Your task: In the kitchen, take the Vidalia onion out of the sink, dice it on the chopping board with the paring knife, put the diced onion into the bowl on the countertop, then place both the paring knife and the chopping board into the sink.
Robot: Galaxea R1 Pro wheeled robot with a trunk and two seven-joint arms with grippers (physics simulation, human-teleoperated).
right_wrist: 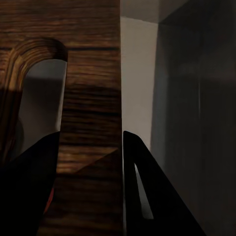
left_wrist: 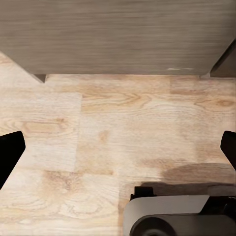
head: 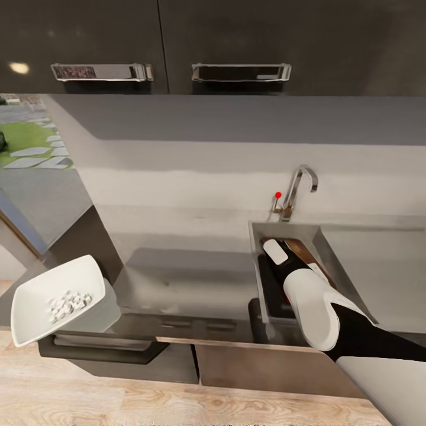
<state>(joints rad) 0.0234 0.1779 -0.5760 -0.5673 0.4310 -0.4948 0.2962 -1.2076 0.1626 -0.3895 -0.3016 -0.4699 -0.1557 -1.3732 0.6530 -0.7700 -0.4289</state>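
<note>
From the head camera, my right arm was reaching down into the rectangular matte grey sink (head: 331,248), under the chrome tap with the red knob (head: 294,196). The dark brown wooden chopping board (head: 303,251) sat inside the basin, partly hidden by my forearm, with a bit of something red showing right next to my wrist. I couldn't see my right claw itself from up there. Way off at the left end of the long matte grey countertop (head: 189,278), the glossy white squarish bowl (head: 56,299) sat tilted at the corner with the little white diced onion pieces (head: 70,303) in it.

Left wrist cam: my left gripper (left_wrist: 118,147) had its dark fingertips far apart at the picture's edges, nothing between them, just hanging over the light wood floor (left_wrist: 108,128) in front of a cabinet base (left_wrist: 118,34).

Right wrist cam: my right gripper (right_wrist: 91,182) was clamped on the board's edge, one dark finger on each side of the wood near the slot-shaped handle hole (right_wrist: 42,93), with the grey sink wall just beside it
</note>
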